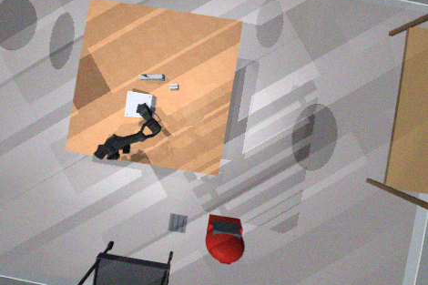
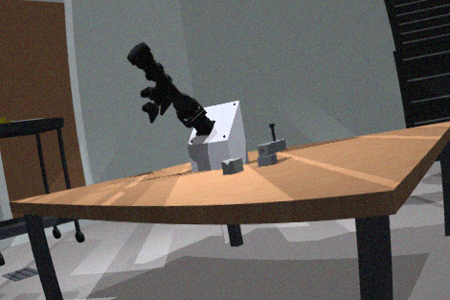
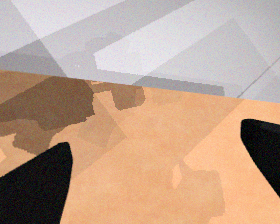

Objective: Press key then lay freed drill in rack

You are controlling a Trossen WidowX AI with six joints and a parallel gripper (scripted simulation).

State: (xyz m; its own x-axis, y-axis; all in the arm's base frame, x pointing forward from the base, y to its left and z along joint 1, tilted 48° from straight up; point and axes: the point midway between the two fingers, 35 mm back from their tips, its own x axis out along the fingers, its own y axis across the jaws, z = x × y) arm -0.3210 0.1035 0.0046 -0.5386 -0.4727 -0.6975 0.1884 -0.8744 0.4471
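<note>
A thin dark drill [image 2: 272,131] [image 1: 147,76] stands upright in a grey fixture [image 2: 268,159] [image 1: 157,77] near the middle of the wooden table [image 2: 335,174] [image 1: 191,47]. I cannot tell the key apart from the fixture's grey blocks. A small grey notched rack [image 2: 232,165] [image 1: 173,86] lies just beside the fixture. My gripper [image 3: 156,139] [image 2: 149,103] is open and empty. It is raised above the table, away from the fixture, and faces bare table and the table's edge. The arm [image 1: 137,136] reaches out from the white box.
A white slanted box [image 2: 227,131] [image 1: 134,102] stands by the arm, close to the rack and fixture. On the floor around the table are a red object [image 1: 224,240], a second table [image 1: 410,111], a black cart [image 2: 33,124] and a dark shelf [image 2: 421,55].
</note>
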